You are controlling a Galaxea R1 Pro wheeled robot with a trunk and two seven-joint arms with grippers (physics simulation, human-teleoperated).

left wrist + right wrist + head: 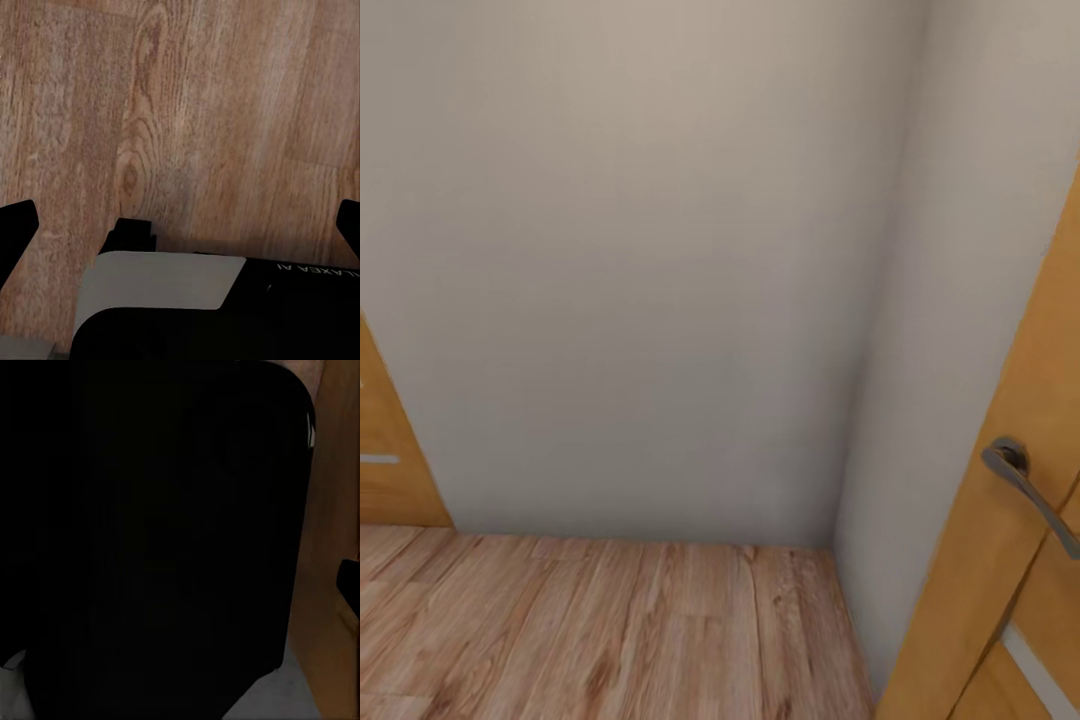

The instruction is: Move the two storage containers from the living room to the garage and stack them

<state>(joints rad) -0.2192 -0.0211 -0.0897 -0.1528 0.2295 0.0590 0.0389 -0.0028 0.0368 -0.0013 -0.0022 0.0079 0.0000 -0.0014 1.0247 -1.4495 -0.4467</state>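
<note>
Left gripper [180, 225] spread wide over light wood-plank floor [187, 112], grasping nothing; right gripper's state impossible to tell behind a black robot body [150, 540]. Lower frame: same planks [610, 630]; lower right, orange-brown wooden door [1000, 560] with grey lever handle [1028, 488]. Beyond, plain pale grey wall corner [660, 250]; orange-red bins unseen.

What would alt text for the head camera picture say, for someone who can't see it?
A bare corner where two plain pale grey walls meet above a light wood-plank floor. A wooden door with a grey lever handle stands at the right edge, and part of another wooden door shows at the left edge.
</note>
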